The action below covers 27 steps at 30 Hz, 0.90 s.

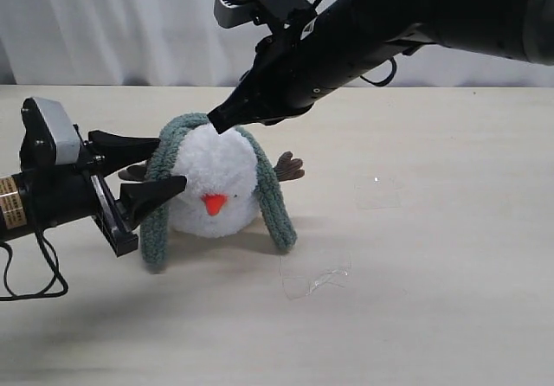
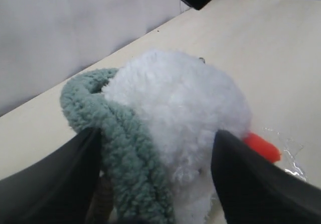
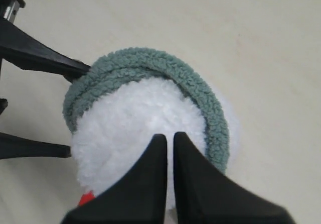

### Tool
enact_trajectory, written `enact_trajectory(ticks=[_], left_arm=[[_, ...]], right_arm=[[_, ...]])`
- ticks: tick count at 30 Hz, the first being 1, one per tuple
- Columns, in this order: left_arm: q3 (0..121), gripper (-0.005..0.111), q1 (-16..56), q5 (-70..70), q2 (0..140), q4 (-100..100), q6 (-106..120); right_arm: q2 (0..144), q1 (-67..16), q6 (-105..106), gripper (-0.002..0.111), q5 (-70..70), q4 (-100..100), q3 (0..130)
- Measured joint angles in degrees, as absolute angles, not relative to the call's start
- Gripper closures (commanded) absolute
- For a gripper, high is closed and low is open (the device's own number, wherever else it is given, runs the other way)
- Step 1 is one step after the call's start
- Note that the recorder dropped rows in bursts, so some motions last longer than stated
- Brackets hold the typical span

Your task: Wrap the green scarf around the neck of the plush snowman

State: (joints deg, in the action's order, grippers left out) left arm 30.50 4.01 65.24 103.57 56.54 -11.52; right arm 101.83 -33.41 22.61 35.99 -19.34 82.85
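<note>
The plush snowman (image 1: 216,183) sits mid-table, its orange nose (image 1: 214,203) facing the camera. The green scarf (image 1: 275,204) arches over the back of its head, and both ends hang down to the table. I cannot make out the neck under the fluff. My left gripper (image 1: 171,163) is open. Its fingers straddle the scarf's left strand (image 2: 115,133) and the snowman's side (image 2: 185,98). My right gripper (image 1: 216,125) is shut with nothing in it, and its tips (image 3: 169,136) hover above the white head (image 3: 125,118), in front of the scarf (image 3: 150,63).
A brown twig arm (image 1: 288,168) sticks out on the snowman's right. Bits of clear plastic (image 1: 316,280) lie on the pale table (image 1: 433,317) in front of it. A white curtain (image 1: 130,22) closes the back.
</note>
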Motion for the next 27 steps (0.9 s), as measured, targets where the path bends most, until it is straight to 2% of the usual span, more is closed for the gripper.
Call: enact_trajectory(ticks=[23,27], left_arm=[[30.5,0.047,4.1,60.8,103.6,54.3,-11.5],[30.5,0.056,4.1,60.3,103.6,53.5,-11.5]], right_arm=[[105.7,-33.4,34.3,0.104,36.4,-33.3,83.0],[107.1,-33.4,34.7,0.104,36.4,-33.5,83.0]])
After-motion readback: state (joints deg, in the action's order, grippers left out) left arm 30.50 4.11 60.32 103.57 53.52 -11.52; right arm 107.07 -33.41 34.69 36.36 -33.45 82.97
